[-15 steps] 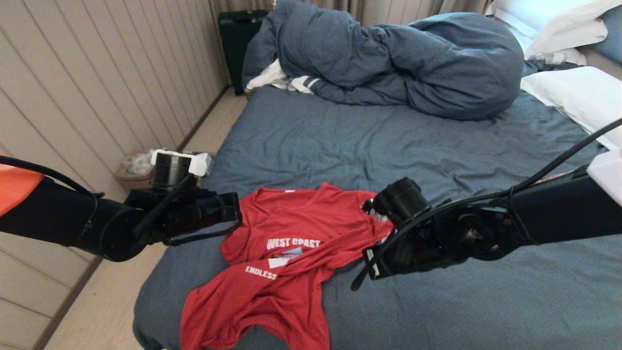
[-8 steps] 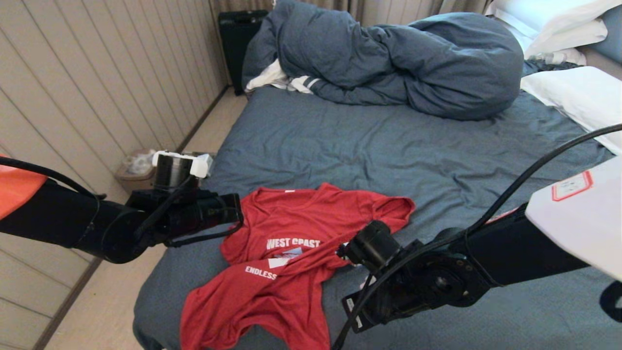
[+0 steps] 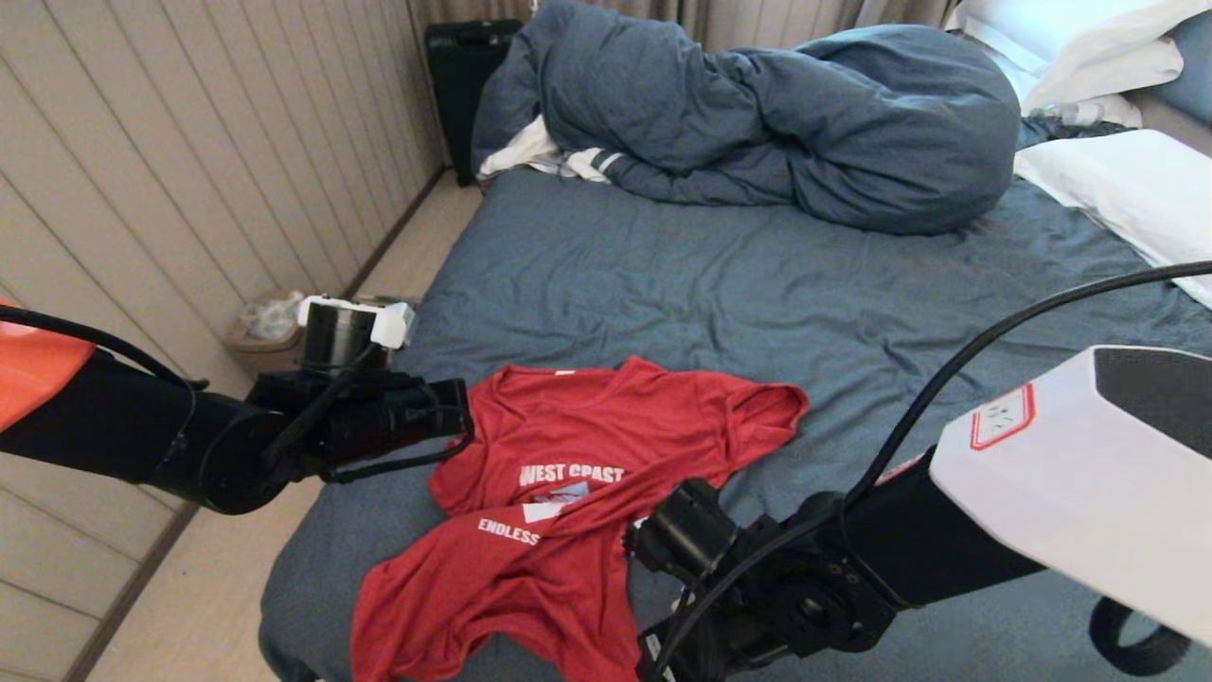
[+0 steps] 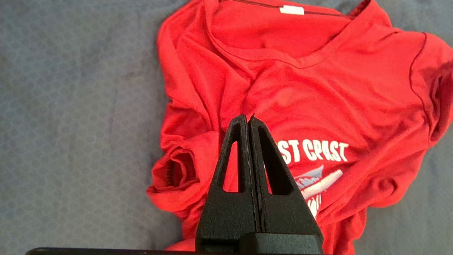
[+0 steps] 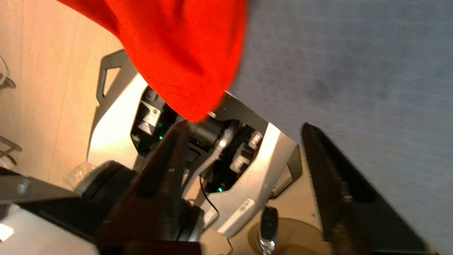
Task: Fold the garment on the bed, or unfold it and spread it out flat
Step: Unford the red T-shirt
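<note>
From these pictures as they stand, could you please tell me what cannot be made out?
- Garment hem: in the head view it hangs over the bed edge, cut off by the frame.
- Right hand: partly cut off by the frame in the head view.
- "WEST": partly covered by the left hand in the left wrist view.

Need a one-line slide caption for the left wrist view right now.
Left gripper, jaws shut and empty, above the crumpled red T-shirt lying on the blue-grey bed sheet.
</note>
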{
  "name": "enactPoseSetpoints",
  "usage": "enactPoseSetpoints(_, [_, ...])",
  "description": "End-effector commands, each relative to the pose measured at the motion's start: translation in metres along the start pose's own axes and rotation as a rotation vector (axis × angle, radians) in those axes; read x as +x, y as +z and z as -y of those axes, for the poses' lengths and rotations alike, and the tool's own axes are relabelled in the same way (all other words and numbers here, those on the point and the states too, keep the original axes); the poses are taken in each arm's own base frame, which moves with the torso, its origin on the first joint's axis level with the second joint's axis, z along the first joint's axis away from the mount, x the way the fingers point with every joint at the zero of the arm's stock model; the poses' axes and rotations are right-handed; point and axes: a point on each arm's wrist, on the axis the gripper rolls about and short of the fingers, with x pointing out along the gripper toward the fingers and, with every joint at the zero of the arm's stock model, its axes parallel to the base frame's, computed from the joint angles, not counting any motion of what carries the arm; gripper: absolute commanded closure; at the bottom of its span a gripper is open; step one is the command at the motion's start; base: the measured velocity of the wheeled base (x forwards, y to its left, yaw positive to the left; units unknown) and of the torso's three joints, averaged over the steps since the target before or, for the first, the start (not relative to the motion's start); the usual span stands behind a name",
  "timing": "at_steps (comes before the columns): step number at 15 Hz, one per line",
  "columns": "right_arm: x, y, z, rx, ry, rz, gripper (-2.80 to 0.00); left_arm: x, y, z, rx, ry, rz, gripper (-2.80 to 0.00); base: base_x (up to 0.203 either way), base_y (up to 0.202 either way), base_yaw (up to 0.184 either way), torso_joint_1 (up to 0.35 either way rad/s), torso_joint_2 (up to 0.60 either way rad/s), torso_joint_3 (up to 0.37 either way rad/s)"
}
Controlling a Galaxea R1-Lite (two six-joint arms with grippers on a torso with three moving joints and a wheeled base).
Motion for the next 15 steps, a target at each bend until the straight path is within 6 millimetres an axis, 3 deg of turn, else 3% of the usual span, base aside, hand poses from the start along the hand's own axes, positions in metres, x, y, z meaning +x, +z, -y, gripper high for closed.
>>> enactPoseSetpoints(1, [0.012,-0.003,-0.003,-0.003,-0.002,-0.024,-2.80,0.001,-0.001,0.000,-0.002,0.001,-0.001,0.00,0.000,0.000,0.000,0.000,0.00,0.000])
enactPoseSetpoints(9, [0.032,0.003,-0.025,-0.022,0.014,0.002,-2.80,0.002,-0.001,0.000,-0.001,-0.002,-0.004,0.00,0.000,0.000,0.000,0.000,0.00,0.000])
enactPoseSetpoints(15, [0.052,-0.001,-0.038,-0.043,-0.095,0.077,-2.80,0.004,0.001,-0.002,-0.004,0.004,0.005,0.00,0.000,0.000,0.000,0.000,0.00,0.000])
